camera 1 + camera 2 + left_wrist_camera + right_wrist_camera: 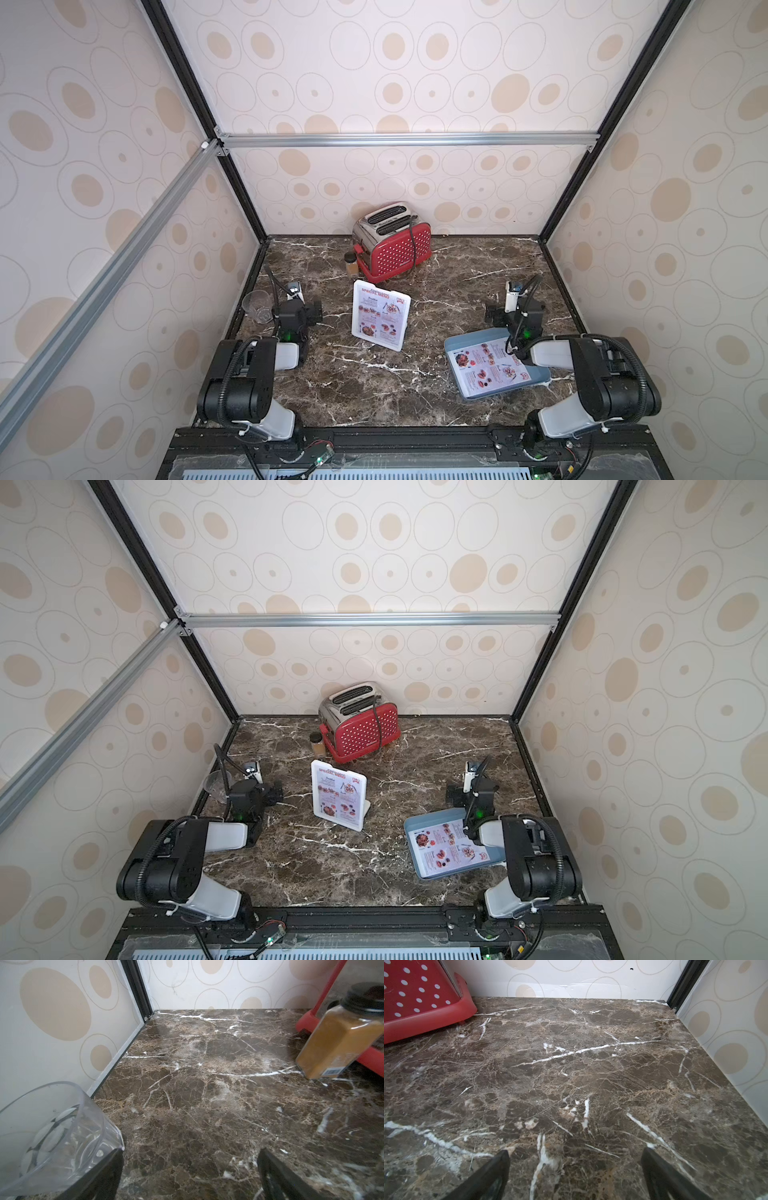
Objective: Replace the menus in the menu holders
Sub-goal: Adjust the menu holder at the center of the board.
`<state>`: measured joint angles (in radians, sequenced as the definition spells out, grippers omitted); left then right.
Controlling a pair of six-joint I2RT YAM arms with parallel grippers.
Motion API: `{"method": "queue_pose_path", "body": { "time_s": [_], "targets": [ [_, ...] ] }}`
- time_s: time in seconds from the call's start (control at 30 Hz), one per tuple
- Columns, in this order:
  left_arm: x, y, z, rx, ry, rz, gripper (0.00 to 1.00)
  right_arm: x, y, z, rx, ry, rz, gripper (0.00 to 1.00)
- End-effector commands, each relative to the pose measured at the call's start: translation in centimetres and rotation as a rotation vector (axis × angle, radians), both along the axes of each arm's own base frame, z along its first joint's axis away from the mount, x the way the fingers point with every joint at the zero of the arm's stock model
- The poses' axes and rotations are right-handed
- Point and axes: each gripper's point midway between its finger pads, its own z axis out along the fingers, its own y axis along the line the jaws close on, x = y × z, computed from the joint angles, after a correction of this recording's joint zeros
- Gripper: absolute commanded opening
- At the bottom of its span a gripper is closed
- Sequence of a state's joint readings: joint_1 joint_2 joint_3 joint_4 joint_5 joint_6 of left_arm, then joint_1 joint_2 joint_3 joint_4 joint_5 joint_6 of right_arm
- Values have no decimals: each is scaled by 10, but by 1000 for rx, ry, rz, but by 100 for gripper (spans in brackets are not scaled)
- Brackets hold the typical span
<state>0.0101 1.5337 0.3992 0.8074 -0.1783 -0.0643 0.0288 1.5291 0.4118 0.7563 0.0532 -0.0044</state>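
A white slanted menu holder [376, 340] stands mid-table in both top views, its bent foot [368, 808] behind it. One of the menus [380, 311], white with a red heading and food photos, sits in it. A second menu [486, 368] lies flat in a blue-grey tray [467, 338] at the right front. My left gripper [191, 1153] is open over bare marble to the left of the holder, with nothing between its fingers. Behind the tray, my right gripper [576, 1151] is likewise open and empty. Neither wrist view shows a menu or the holder.
A red dotted toaster [392, 241] stands at the back centre with a spice jar [351, 264] at its left corner. A clear cup [257, 305] sits by the left wall, close to the left gripper's finger [108, 1167]. Walls enclose three sides.
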Motion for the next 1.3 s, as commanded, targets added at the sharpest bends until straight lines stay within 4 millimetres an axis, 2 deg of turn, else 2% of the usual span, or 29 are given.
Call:
{"method": "queue_pose_path", "body": {
  "time_s": [0.0, 0.63, 0.7, 0.83, 0.93, 1.03, 1.2, 1.27],
  "targets": [
    [10, 4, 15, 21, -47, 6, 99, 7, 2, 9, -4, -34, 3, 100],
    [9, 4, 17, 20, -57, 8, 99, 6, 2, 10, -3, -39, 2, 100],
    [4, 6, 31, 24, -91, 20, 99, 4, 3, 24, -8, -86, 13, 99],
    [-13, 4, 75, 11, -106, 16, 99, -15, 21, 61, 25, -13, 73, 98],
    [-27, -2, 106, -58, -86, 1, 99, -34, 50, 85, 121, 31, 158, 94],
    [-39, -21, 123, -195, -37, -55, 99, -54, 93, 101, 193, 64, 294, 93],
    [-58, -65, 130, -507, 23, -162, 97, -89, 192, 116, 242, 134, 614, 91],
    [-67, -84, 130, -549, 44, -195, 95, -99, 230, 119, 233, 141, 723, 90]
  ]
}}
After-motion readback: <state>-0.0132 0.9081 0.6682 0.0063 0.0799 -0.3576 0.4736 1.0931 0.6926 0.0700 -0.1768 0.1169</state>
